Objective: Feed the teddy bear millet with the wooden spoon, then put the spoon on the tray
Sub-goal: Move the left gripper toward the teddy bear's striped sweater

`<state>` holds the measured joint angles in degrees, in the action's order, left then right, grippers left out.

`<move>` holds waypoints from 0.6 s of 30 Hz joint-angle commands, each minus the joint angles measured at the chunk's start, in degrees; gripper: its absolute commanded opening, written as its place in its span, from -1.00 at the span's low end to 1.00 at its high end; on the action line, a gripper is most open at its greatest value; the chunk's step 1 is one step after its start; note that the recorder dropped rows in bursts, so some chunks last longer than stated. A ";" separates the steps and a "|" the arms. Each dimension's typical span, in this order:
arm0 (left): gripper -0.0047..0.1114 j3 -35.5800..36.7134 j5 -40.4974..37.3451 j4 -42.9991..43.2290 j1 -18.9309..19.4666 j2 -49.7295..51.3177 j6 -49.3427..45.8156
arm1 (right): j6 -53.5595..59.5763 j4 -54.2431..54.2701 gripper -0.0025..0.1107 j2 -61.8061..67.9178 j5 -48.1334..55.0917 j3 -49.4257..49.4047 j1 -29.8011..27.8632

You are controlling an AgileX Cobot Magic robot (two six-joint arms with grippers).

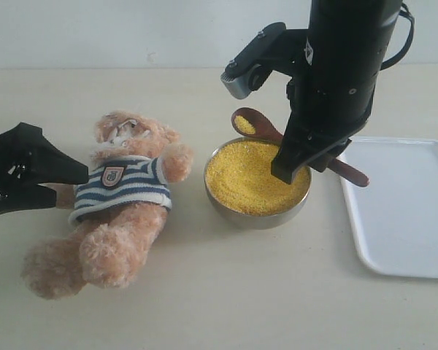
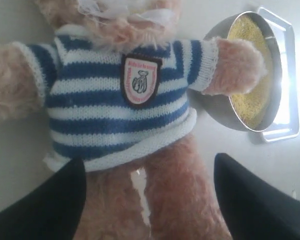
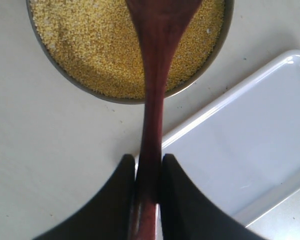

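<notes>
Two black fingers of the right gripper (image 3: 149, 167) were clamped on the handle of the wooden spoon (image 1: 250, 122), whose round end held some yellow grain near the far rim of the metal bowl (image 1: 255, 217) of millet (image 1: 248, 175). The teddy bear (image 1: 120, 197) lay on its back left of the bowl. The left gripper (image 2: 149, 200) had its jaws wide apart beside the bear's shirt. The white tray (image 1: 401, 211) lay right of the bowl.

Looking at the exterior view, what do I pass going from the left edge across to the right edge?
Left fingers → bear → bowl of millet → tray.
</notes>
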<state>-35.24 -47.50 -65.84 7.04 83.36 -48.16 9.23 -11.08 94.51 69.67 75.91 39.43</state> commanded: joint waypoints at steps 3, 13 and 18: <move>0.50 -0.39 1.70 -0.82 -0.39 0.11 -1.84 | 0.19 0.22 -0.96 -0.69 0.29 0.23 -0.30; 0.58 -0.39 3.71 -0.82 -0.69 1.95 -2.50 | 0.30 0.22 -0.96 -0.69 0.29 0.23 -0.30; 0.58 -0.39 4.87 -2.47 -4.05 6.03 -4.46 | 0.16 0.22 -0.96 -0.69 0.29 0.23 -0.30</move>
<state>-35.34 -43.58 -66.31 4.96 87.56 -50.76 9.23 -11.08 94.51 69.67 75.91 39.43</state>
